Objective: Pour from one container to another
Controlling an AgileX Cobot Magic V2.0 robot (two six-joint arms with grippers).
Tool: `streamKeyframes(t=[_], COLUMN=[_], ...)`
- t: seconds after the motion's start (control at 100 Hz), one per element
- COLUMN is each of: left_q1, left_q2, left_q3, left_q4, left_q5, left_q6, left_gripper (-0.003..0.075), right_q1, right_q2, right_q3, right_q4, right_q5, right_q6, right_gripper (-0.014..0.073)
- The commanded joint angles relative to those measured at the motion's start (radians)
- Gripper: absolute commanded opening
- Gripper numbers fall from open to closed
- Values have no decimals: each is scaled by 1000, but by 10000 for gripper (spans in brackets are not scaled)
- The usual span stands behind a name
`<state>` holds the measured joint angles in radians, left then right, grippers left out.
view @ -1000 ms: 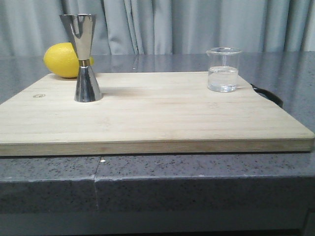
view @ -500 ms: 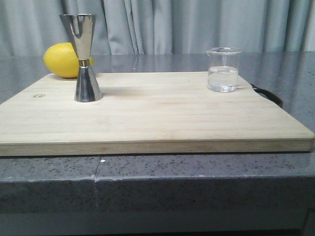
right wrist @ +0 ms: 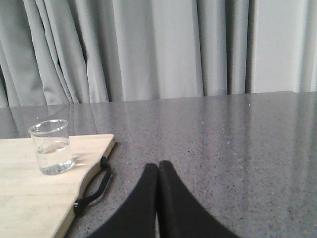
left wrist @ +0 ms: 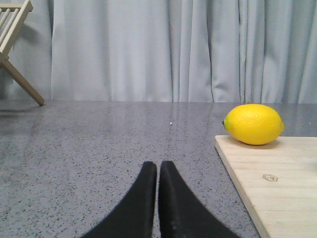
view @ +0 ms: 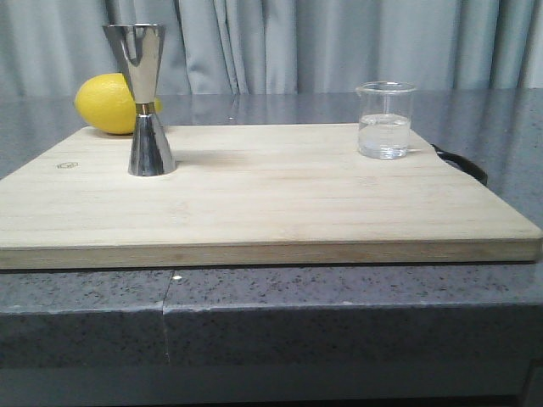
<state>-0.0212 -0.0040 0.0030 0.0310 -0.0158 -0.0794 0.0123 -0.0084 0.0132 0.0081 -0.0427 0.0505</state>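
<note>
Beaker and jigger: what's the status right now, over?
Both end effectors, left and right, shut, empty. Beaker upright on board, liquid inside. Jigger upright, apart from it. Lemon behind jigger, not between them.

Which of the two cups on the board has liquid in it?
The clear glass beaker on the board's right; liquid shows through it. The metal jigger stands left.

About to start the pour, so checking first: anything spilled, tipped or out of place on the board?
Nothing stands out. The small clear glass beaker and tall steel hourglass jigger stand upright on the dry wooden cutting board.
</note>
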Motion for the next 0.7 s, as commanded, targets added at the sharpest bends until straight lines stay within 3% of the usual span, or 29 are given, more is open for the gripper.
streamKeyframes(t=[0.0,0.14,0.2,0.29,0.38,0.49,0.69], left_q1=[1,1,1,1,1,1,1], left_q2=[-26,-26,-26,-24,-10,51,317], left_q3=[36,36,28,-2,-60,-183,-438], left_q4=[-15,-178,-244,-251,-251,-251,-247], left_q5=[-111,-304,-373,-366,-296,-85,282], left_q6=[-4,-91,-159,-210,-260,-303,-157], left_gripper=[-19,-19,-20,-20,-20,-20,-20], right_q1=[2,2,2,2,2,2,2], right_q2=[-20,-20,-15,13,76,195,470], right_q3=[28,13,-30,-119,-220,-345,-591], right_q4=[21,220,326,404,404,390,381], right_q5=[-164,-332,-258,-51,89,172,319], right_q6=[-1,160,219,218,218,198,-118], right_gripper=[-74,-74,-74,-74,-74,-74,-74])
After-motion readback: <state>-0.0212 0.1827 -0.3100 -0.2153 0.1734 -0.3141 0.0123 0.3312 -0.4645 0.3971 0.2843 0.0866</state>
